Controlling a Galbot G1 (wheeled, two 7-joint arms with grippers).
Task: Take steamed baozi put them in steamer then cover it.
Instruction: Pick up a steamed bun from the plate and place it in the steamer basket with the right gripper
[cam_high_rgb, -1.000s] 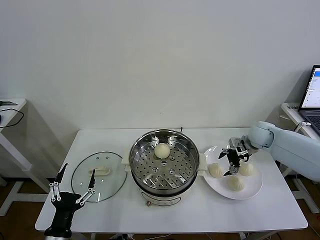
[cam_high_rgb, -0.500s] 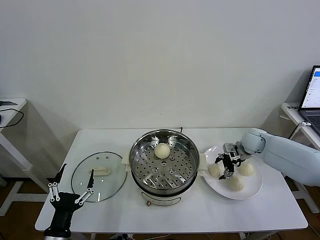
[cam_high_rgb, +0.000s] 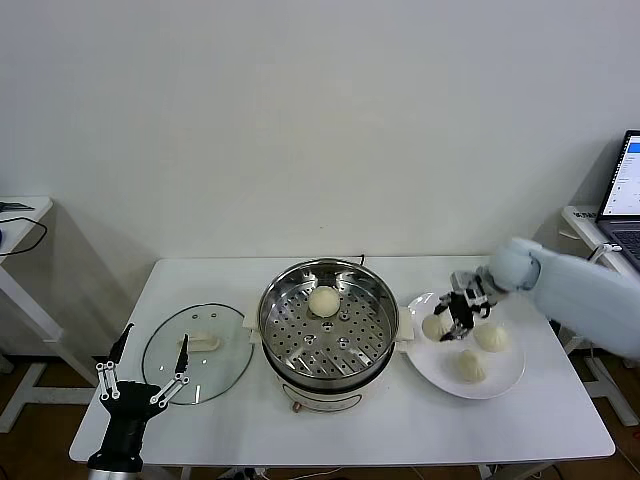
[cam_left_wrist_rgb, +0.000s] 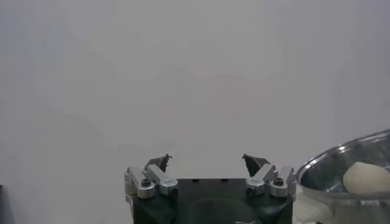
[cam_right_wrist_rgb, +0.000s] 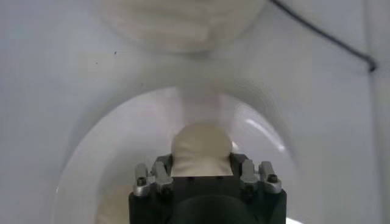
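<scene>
Head view showed the right claw (cam_high_rgb: 452, 321) clenched on a steamed baozi (cam_high_rgb: 436, 325), apparently lifted just clear of the white plate (cam_high_rgb: 500, 382) near the desk's right edge, ready to carry to the steamer (cam_high_rgb: 327, 330) at mid-desk, which held one bun (cam_high_rgb: 323, 301). Two more (cam_high_rgb: 480, 351) sat plated. The left claw (cam_high_rgb: 140, 374) waited released at the front-left corner by the glass lid (cam_high_rgb: 198, 352).

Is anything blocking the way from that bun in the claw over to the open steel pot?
Nothing visible does. The right claw holds a bun just above the plate, beside the pot. The pot is uncovered; its glass lid lies on the far side.
</scene>
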